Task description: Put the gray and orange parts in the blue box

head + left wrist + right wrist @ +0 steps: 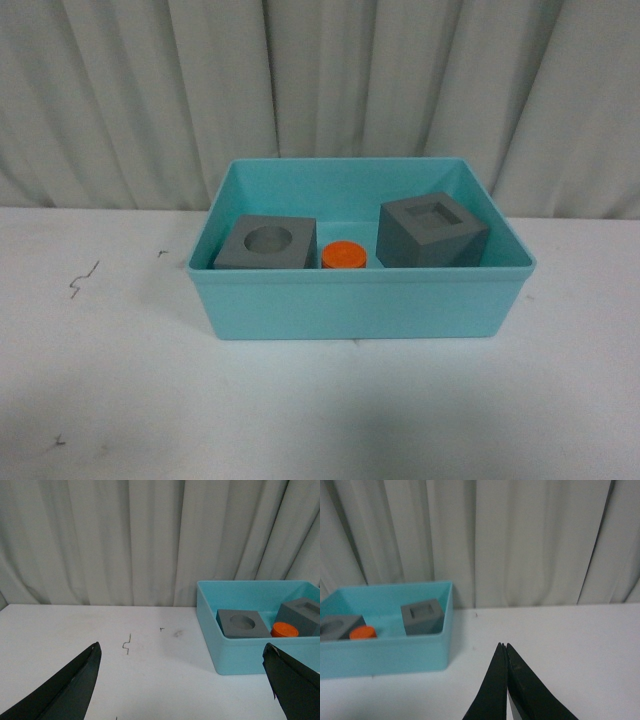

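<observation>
The blue box [360, 305] stands in the middle of the white table. Inside it lie a gray cube with a round recess [266, 243], an orange cylinder [343, 256] and a gray cube with a square recess [432, 231]. Neither arm shows in the front view. In the left wrist view my left gripper [182, 650] is open over bare table, off to the side of the blue box [240, 652], with nothing between its fingers. In the right wrist view my right gripper [503, 646] is shut and empty, on the other side of the blue box [385, 652].
A pleated white curtain [320, 90] hangs close behind the table. Small dark marks [83, 278] dot the white tabletop [320, 410] left of the box.
</observation>
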{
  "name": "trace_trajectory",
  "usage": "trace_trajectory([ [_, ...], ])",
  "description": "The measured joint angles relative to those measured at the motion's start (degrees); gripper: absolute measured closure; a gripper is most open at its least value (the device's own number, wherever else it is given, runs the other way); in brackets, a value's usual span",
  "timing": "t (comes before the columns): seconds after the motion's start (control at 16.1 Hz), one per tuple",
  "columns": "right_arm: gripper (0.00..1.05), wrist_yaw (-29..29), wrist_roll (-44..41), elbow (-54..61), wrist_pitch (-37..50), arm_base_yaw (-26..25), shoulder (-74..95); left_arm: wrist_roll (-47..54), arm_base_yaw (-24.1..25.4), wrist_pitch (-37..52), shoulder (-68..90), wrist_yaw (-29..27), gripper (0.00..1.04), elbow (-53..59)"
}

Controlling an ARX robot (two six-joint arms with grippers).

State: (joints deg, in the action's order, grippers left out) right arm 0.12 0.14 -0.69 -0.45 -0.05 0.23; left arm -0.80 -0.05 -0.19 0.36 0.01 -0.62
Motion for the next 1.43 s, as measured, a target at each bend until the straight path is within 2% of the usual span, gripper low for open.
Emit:
trace_trajectory([
  [0.37, 1.03, -0.1, 0.0, 0.0, 0.2, 0.0, 0.0, 0.0, 0.0, 0.0, 0.0, 0.0, 0.07, 0.0],
  [0.43, 0.90, -0.1, 0.0, 0.0, 0.2, 0.0, 0.0, 0.0, 0.0, 0.0, 0.0, 0.0, 0.07, 0.0],
  [0.56, 0.14, -0.1, 0.0, 0.0, 0.2, 0.0, 0.0, 0.0, 0.0, 0.0, 0.0, 0.0, 0.07, 0.0],
  [0.62, 0.06, -0.1, 0.0, 0.0, 0.2, 0.0, 0.0, 0.0, 0.0, 0.0, 0.0, 0.0, 0.07, 0.0],
  [1.43, 0.06, -0.1, 0.0, 0.0, 0.2, 0.0, 0.0, 0.0, 0.0, 0.0, 0.0, 0.0, 0.07, 0.0],
])
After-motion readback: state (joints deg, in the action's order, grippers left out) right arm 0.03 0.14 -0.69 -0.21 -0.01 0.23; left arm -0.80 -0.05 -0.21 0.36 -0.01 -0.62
